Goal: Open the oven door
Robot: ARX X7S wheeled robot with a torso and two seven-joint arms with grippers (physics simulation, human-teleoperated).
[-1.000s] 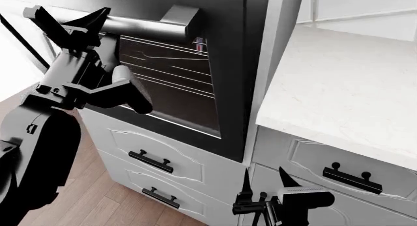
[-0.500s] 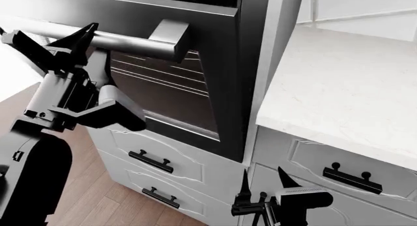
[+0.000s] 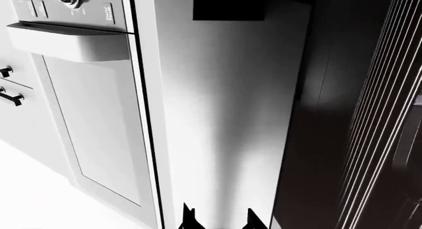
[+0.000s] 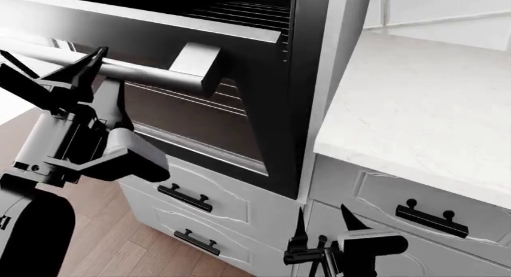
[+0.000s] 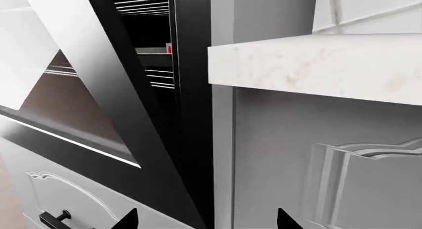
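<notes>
The oven door [image 4: 200, 118] has a dark glass window, a steel frame and a long silver bar handle [image 4: 152, 73]. It stands tilted partly open, hinged at the bottom, and racks show inside above its top edge. My left gripper [image 4: 54, 73] is shut on the handle near its left end, one finger on each side of the bar. In the left wrist view the bar [image 3: 224, 115] fills the space between the left gripper [image 3: 221, 220] fingertips, with the glass [image 3: 356, 140] beside it. My right gripper [image 4: 322, 220] hangs open low by the drawers, holding nothing. From the right wrist view the right gripper [image 5: 205, 221] faces the door's edge [image 5: 99, 90].
White drawers with black handles [image 4: 184, 198] sit under the oven, and another drawer handle [image 4: 431, 220] is under the white counter [image 4: 423, 103] at the right. A second steel appliance with a knob panel [image 3: 72, 41] shows in the left wrist view. Wooden floor [image 4: 119, 241] lies at lower left.
The oven door has swung further out and down, with its handle lower and closer. My left gripper moved down and back with the handle. The right arm has stayed still.
</notes>
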